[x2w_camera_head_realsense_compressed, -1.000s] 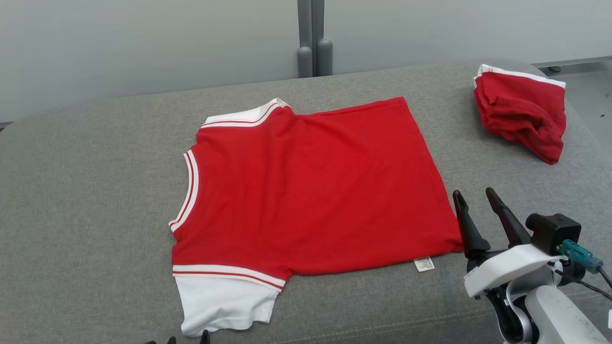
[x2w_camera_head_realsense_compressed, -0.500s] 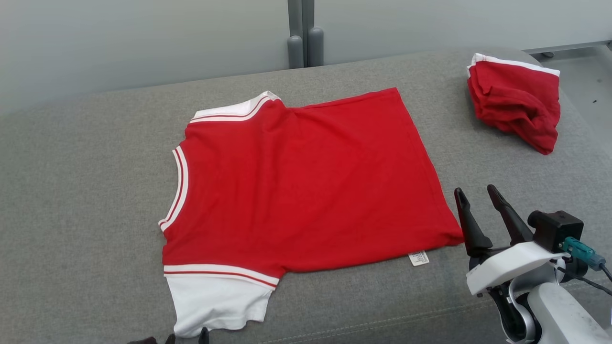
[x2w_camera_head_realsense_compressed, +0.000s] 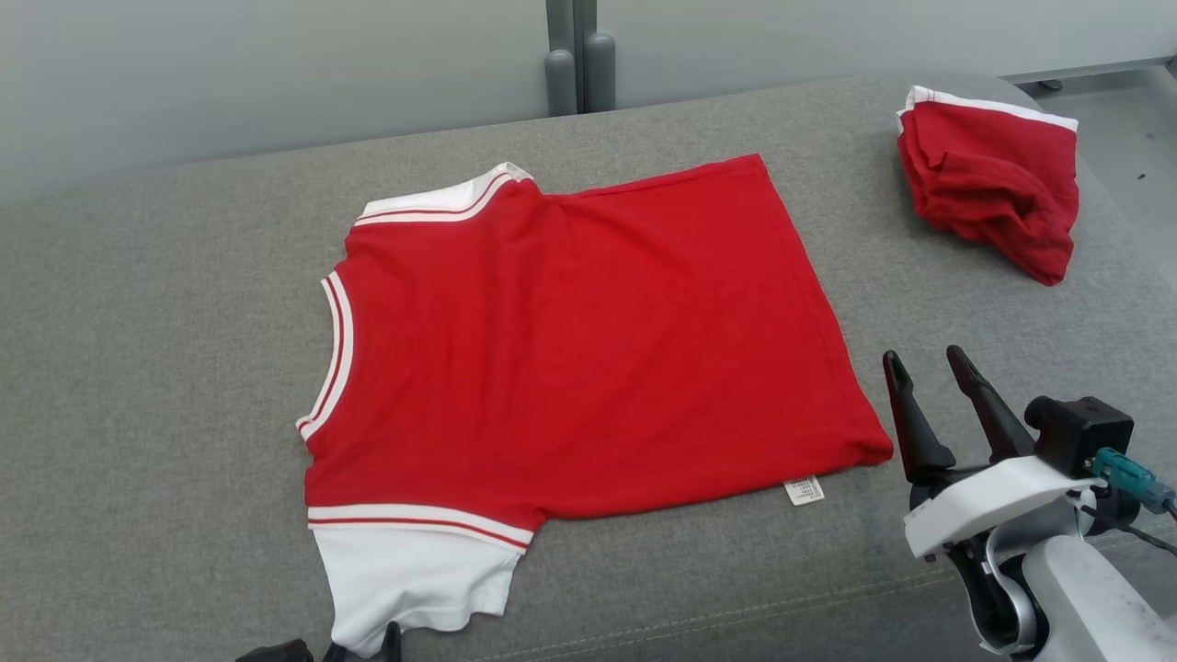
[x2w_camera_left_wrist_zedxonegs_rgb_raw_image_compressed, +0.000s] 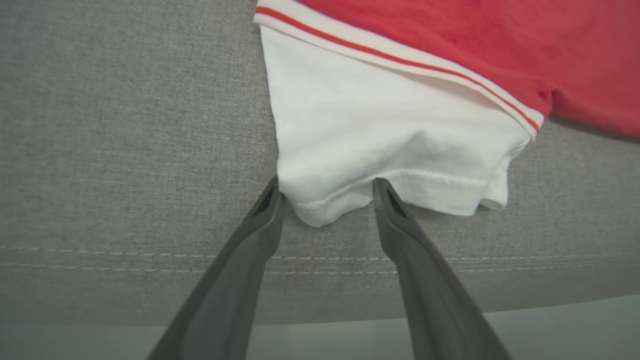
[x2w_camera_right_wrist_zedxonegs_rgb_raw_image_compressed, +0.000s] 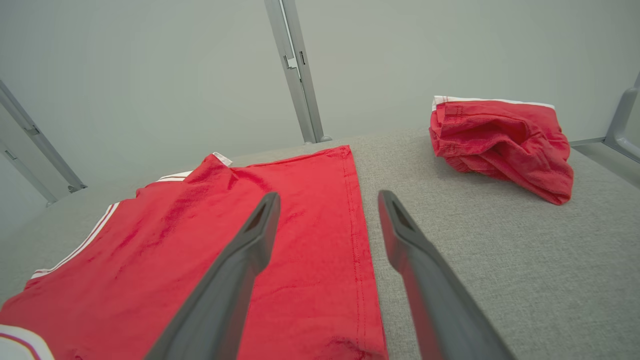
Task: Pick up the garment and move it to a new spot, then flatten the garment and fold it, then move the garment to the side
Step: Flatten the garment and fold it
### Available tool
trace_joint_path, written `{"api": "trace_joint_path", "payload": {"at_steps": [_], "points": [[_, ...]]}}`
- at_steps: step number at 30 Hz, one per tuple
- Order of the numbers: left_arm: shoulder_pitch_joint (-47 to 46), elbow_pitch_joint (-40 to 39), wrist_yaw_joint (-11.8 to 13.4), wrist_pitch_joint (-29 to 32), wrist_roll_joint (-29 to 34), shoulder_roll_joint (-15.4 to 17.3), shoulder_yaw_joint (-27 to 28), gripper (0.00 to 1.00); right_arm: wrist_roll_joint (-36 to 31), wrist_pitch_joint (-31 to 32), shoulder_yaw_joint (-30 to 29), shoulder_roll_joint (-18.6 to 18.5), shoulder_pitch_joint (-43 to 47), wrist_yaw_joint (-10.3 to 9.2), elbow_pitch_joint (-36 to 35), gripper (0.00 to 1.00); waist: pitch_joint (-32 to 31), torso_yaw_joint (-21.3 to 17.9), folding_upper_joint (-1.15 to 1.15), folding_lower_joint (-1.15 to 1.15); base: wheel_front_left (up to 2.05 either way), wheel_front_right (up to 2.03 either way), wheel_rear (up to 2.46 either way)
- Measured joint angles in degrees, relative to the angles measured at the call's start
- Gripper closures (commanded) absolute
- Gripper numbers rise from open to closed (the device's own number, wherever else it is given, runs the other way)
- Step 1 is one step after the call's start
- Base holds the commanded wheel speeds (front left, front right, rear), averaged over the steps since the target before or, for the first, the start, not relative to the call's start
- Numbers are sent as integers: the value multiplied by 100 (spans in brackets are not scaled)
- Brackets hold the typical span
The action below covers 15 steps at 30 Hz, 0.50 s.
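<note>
We see the left claw (x2w_camera_left_wrist_zedxonegs_rgb_raw_image_compressed: 326,184), open, has edged up to straddle the white sleeve (x2w_camera_left_wrist_zedxonegs_rgb_raw_image_compressed: 390,135) of the flat red cotton shirt (x2w_camera_head_realsense_compressed: 588,349) on the grey fabric couch (x2w_camera_head_realsense_compressed: 156,368). The right claw (x2w_camera_head_realsense_compressed: 923,355) is open and idle. Fold grasp looks next.

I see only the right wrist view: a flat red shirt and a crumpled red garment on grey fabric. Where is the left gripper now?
Observer: The left gripper is at the near edge of the grey fabric cushion, by the white sleeve of the flat red shirt.
Operator: Are its jaws closed on the sleeve?
Observer: No, the jaws are open; the sleeve's hem corner lies between the tips.
Operator: Anything else at that edge?
Observer: A small white care label sticks out under the shirt, left of the right gripper.
</note>
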Motion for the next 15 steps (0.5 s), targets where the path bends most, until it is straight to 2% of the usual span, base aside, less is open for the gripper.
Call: {"api": "trace_joint_path", "payload": {"at_steps": [1, 4, 5, 10, 15], "points": [[0, 0, -2, -1, -10, 0, -11, 23, 0, 0, -4, -1, 0, 0, 1, 0, 5, 4, 0, 0, 0, 0, 0], [-11, -35, -58, -68, -18, 0, -57, 69, 1, 0, -86, -5, 1, -3, -3, 0, 26, 35, 0, 0, 0, 0, 0], [-28, -43, -73, -74, -18, -1, -65, 100, 1, 0, -96, -18, 1, -3, -1, 0, 33, 52, 0, 0, 0, 0, 0], [-73, -140, -101, -123, -19, 0, -70, 100, 129, 40, -54, 44, 4, 19, 188, 0, 61, 112, 0, 0, 0, 0, 0], [-118, -358, -155, -207, -97, 0, -77, 100, 697, 226, -190, 274, 144, 94, 610, 0, 78, 167, 0, 0, 0, 0, 0]]}}
